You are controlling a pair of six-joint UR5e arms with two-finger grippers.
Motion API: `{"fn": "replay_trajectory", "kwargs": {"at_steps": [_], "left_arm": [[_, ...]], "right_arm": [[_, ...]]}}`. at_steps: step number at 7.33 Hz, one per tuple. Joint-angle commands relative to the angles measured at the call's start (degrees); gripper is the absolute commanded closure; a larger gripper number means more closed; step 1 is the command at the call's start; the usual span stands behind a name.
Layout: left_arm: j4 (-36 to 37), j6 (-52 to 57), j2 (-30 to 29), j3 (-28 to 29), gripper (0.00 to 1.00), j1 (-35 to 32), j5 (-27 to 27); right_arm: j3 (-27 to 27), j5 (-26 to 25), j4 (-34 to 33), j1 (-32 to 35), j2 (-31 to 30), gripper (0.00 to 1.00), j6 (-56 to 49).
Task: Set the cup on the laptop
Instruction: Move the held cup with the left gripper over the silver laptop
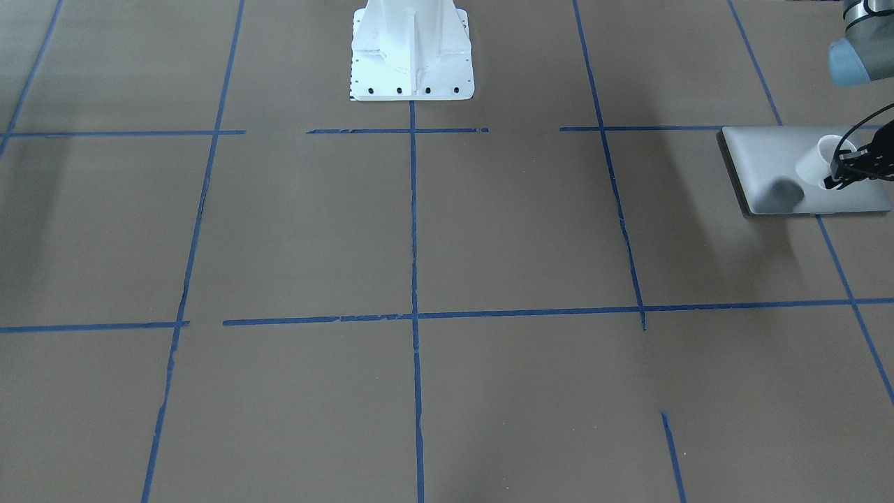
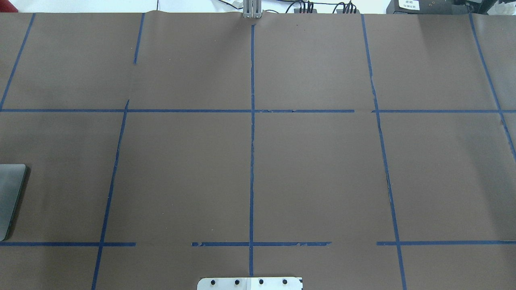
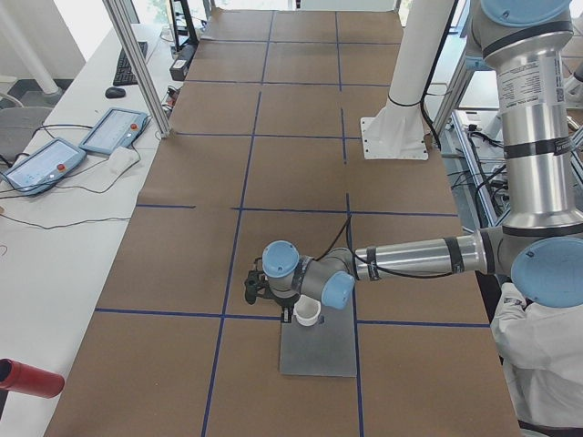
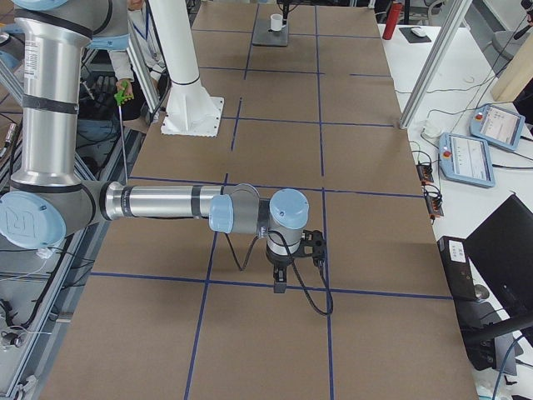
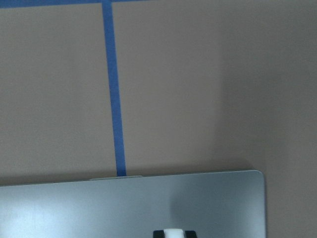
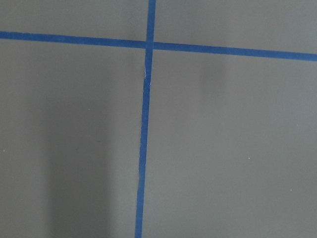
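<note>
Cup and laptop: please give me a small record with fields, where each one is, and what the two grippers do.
cup: white mug, upright, over the laptop's lid
laptop: silver-grey, closed, flat on the table, at the robot's left end
left gripper: shut on the cup's handle
contact: cannot tell whether the cup rests on the lid or hangs just above it
right gripper: over bare table, far from the cup; open or shut, cannot tell
status: cup not yet released
</note>
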Motion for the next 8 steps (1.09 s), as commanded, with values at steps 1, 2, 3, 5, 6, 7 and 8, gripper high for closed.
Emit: {"fn": "replay_trajectory", "kwargs": {"at_steps": [1,2,3,5,6,7,8], "left_arm": [[-2.94,-0.72,1.17,1.71,1.00,0.23,0.78],[-2.94,-0.80,1.17,1.63,0.65,0.23,0.43],[-2.94,-0.46,1.17,1.62,0.11,0.23,0.43],[-2.41,-0.02,1.08,0.67,0.00,-0.21,-0.10],[-1.19,3.55,0.65,0.05,0.00,-0.21,-1.40],[5.00,12.46,0.29,-0.22,0.00,-1.26,-2.81],[12.02,19.08,0.12,-2.14,0.00,-6.57,-2.65]], "right_arm": [[0.00,0.00,-0.06,0.00,0.00,0.00,0.00],[0.00,0.00,-0.06,0.00,0.00,0.00,0.00],[0.00,0.00,0.03,0.00,0.00,0.00,0.00],[0.00,0.00,-0.06,0.00,0.00,0.00,0.00],[0.00,0.00,-0.06,0.00,0.00,0.00,0.00],[0.00,0.00,-0.06,0.00,0.00,0.00,0.00],[0.00,0.00,0.03,0.00,0.00,0.00,0.00]]}}
